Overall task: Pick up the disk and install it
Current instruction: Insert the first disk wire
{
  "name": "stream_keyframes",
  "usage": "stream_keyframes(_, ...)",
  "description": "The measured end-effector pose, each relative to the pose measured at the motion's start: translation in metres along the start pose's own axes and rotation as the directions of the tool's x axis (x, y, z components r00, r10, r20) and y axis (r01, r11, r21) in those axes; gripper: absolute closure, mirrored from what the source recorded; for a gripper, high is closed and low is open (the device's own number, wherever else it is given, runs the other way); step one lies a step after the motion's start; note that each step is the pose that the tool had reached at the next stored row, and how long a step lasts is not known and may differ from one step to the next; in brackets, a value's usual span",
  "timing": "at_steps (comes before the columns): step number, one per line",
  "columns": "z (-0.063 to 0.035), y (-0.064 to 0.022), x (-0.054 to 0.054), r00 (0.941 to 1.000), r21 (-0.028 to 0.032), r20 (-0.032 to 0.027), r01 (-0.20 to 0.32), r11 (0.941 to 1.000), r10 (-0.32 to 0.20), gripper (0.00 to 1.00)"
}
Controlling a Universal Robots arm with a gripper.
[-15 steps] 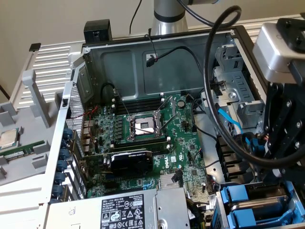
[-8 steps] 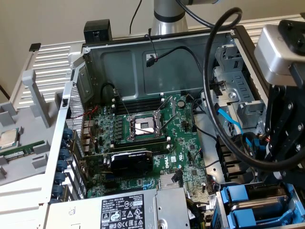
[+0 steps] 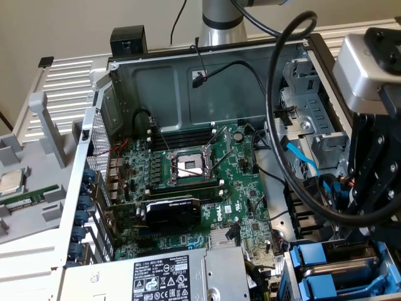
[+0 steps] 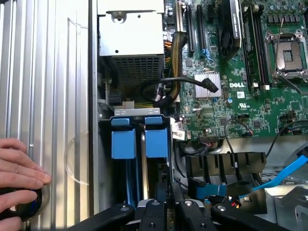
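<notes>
Currently: gripper hanging over the drive bay, fingers drawn together

You are looking at an open computer case (image 3: 188, 75) lying on a ribbed metal table (image 3: 62, 84). In the exterior view the gripper (image 3: 369, 207) is hanging at three o'clock, a black linkage under a grey camera housing (image 3: 363, 69). It is sitting just above the drive bay at five o'clock. In the wrist view its fingers (image 4: 161, 197) are sitting close together, with only a sliver between them. You cannot tell whether they are pinching anything.

The disk (image 3: 310, 256) (image 4: 156, 142) is standing on edge in the drive bay, showing you its bright blue carrier. A second blue carrier (image 4: 122, 142) is standing just beside it, on the side away from the motherboard (image 3: 244, 188). The fingertips are lining up with the near end of the disk; whether they are touching it, you cannot tell.

In the exterior view the green motherboard is lying across the middle of the case, with the CPU socket (image 3: 188, 166) near its centre. A black graphics card (image 3: 172, 213) is sitting at six o'clock from the socket. The grey power supply (image 3: 169, 276), with its black-and-white label, is lying at six o'clock of that view. A thick black cable (image 3: 270, 125) is looping from one o'clock down to four o'clock. A small silver chip (image 3: 11, 180) is lying outside the case at nine o'clock.

A person's hand (image 4: 19, 168) is resting on the table outside the case wall, fingers over a round black object (image 4: 29, 204).
</notes>
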State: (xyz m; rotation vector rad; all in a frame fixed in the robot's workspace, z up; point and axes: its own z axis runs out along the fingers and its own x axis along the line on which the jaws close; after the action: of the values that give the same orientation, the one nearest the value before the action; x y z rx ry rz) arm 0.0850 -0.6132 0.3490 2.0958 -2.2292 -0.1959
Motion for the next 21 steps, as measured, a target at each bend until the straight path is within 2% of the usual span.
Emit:
stream_keyframes(2,0.0001,0.0001,0.0,1.0,0.0032,0.0003,0.002,1.0,-0.002,0.84)
stream_keyframes(12,0.0004,0.0012,-0.0005,0.9999,0.0048,-0.001,0.011,0.9999,-0.011,0.84)
stream_keyframes(18,0.0004,0.0012,-0.0008,0.9996,0.0099,-0.0036,0.028,0.9996,-0.028,0.84)
stream_keyframes(21,0.0005,0.0016,-0.0006,0.9995,0.0102,-0.004,0.03,0.9995,-0.03,0.84)
